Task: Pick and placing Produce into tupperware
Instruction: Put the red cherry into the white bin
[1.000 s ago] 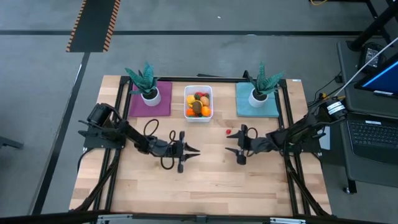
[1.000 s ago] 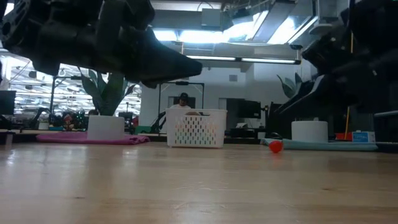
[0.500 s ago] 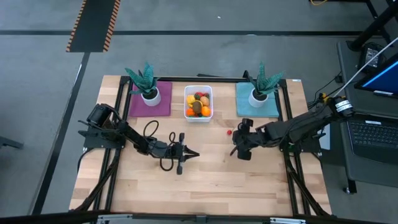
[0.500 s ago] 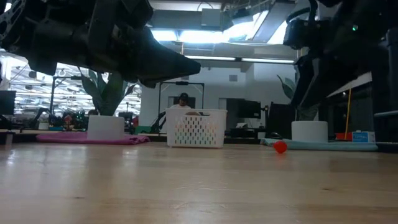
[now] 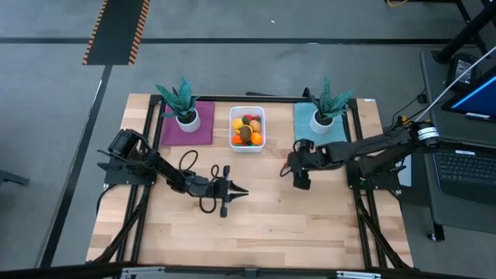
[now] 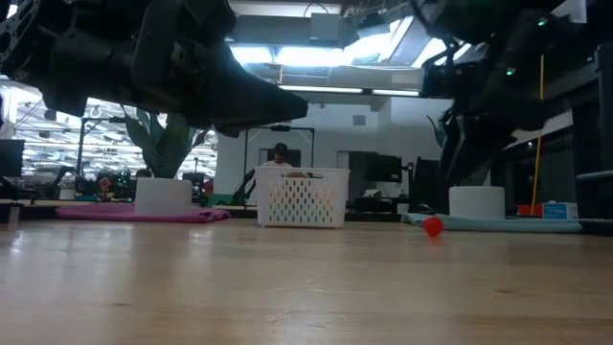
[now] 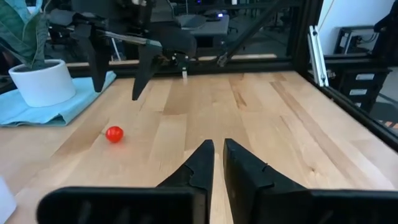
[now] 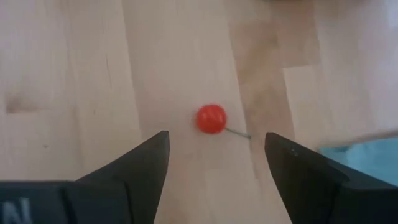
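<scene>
With the tupperware (image 5: 247, 129) at the far middle of the table already heaped with oranges, a kiwi, something yellow and something red, the job looks very nearly wrapped up, and one straggler is left: a lone red cherry (image 8: 211, 119) lying on the bare wood of the table (image 5: 256, 229), between the tub and the teal mat (image 5: 319, 129) and near the mat's front corner. Over it hangs the right gripper (image 8: 217, 163), fingers spread wide, pointing down at the board with the cherry framed just ahead of the gap between them, not yet touched. Look at the fruit itself: a round little ball with no real long axis, but a thin stem (image 8: 239, 132) juts from one side and lies flat on the wood, pointing toward the teal mat. Any grab wants the ball, not that stem. Across the table the left gripper (image 7: 217, 163) waits at mid-table, level with the board, its fingers nearly together with only a slim gap and nothing held. From the low view, the cherry sits well apart from the white tub, so a lift and a short carry across appears to be all that is left.
</scene>
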Robot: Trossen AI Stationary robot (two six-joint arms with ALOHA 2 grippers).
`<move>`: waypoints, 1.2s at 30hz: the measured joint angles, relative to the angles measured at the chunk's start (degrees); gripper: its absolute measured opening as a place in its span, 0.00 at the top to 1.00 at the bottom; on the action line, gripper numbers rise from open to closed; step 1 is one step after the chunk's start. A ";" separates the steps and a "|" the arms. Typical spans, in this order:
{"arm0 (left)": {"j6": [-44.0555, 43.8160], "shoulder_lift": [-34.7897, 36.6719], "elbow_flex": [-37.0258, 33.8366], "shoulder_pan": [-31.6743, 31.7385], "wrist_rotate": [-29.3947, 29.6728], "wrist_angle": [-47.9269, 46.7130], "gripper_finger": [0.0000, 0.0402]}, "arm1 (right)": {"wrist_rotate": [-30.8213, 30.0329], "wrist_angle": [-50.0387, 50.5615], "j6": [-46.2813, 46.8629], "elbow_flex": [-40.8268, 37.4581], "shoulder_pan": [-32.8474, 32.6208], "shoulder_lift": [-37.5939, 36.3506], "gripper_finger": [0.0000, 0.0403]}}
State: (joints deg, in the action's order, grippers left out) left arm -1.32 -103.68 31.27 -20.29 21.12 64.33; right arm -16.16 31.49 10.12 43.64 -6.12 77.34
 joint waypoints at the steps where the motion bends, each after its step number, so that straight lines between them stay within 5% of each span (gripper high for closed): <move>1: -0.04 0.00 0.00 0.00 0.00 -0.49 0.92 | 0.81 -0.89 -0.19 0.00 0.78 0.44 0.34; 20: -2.82 0.00 -0.04 0.01 0.00 -4.52 0.82 | 5.35 -6.14 -16.27 -0.07 4.64 12.61 0.34; 36: -2.82 0.00 -0.04 0.02 0.02 -4.47 0.82 | 6.47 -8.63 -19.46 0.09 5.05 16.09 0.34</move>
State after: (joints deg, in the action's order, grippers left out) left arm -4.14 -103.68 31.22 -20.27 21.15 59.86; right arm -9.69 22.86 -9.34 43.72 -1.07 93.43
